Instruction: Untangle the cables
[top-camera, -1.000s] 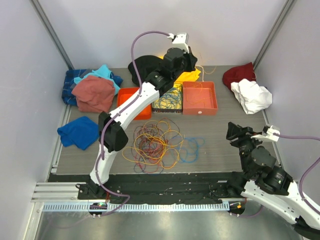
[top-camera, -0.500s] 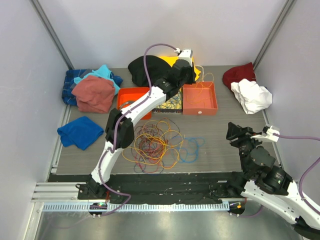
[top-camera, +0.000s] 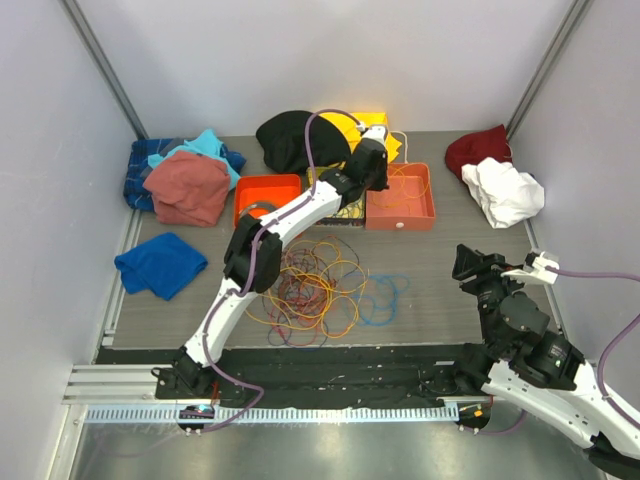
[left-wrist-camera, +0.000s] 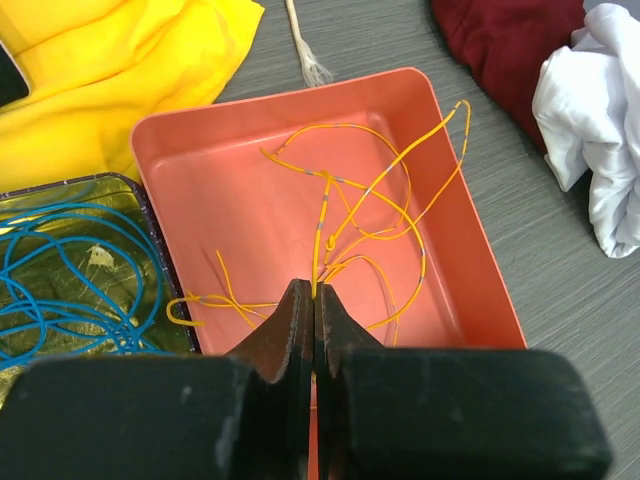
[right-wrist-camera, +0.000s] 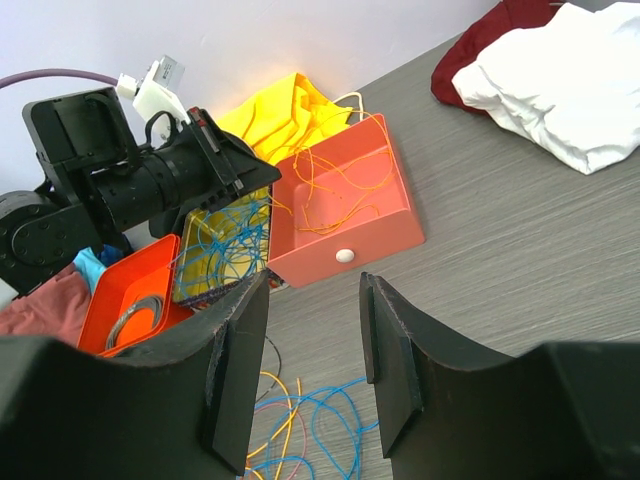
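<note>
Your left tool (left-wrist-camera: 315, 300), pinching an orange cable (left-wrist-camera: 320, 215), has come down over the coral tray (left-wrist-camera: 250, 200): one strand nearly sorted. The tangled cables (top-camera: 310, 285) lie on the counter (top-camera: 450, 270); your right tool (right-wrist-camera: 312, 340) hangs spread.

Grey wood-grain table (top-camera: 440, 270).
- Far left, piled: rust-red cloth (top-camera: 187, 185) on top, teal cloth (top-camera: 207, 142) behind it, navy plaid cloth (top-camera: 140, 175) under it at the left.
- Near left, apart: blue cloth (top-camera: 158, 264).
- Far centre: black cloth (top-camera: 285, 138), with yellow cloth (left-wrist-camera: 110, 70) to its right.
- Far right: dark red cloth (top-camera: 478, 148), with white cloth (top-camera: 503, 192) touching its near side.
- Centre row, left to right: orange tray (top-camera: 262, 181) holding grey coiled ring (right-wrist-camera: 135, 318); dark-rimmed gold tray (left-wrist-camera: 166, 265); salmon tray (top-camera: 415, 221) with white knob (top-camera: 400, 225).
</note>
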